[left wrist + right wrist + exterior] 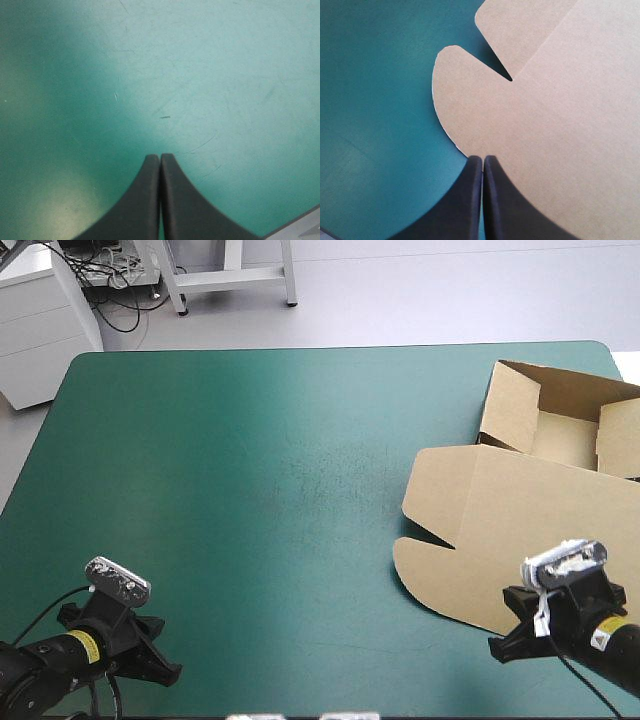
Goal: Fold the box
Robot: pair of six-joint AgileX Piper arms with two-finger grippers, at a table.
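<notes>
A: Where's the box (530, 495)?
B: Far right of the counter (250, 460). Its walls (510, 405) are up and its lid (510, 540) lies flat toward the near edge.
A: And the grippers?
B: Both pressed together. The right gripper (482, 159) sits at the lid's rounded flap (470, 100), probably ready to work it. The left gripper (160, 157) hovers over bare counter, near left, well apart.

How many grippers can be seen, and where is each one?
2. The left gripper is over bare cover, near left. The right gripper is over the lid edge of the box, near right. Both are shut.
</notes>
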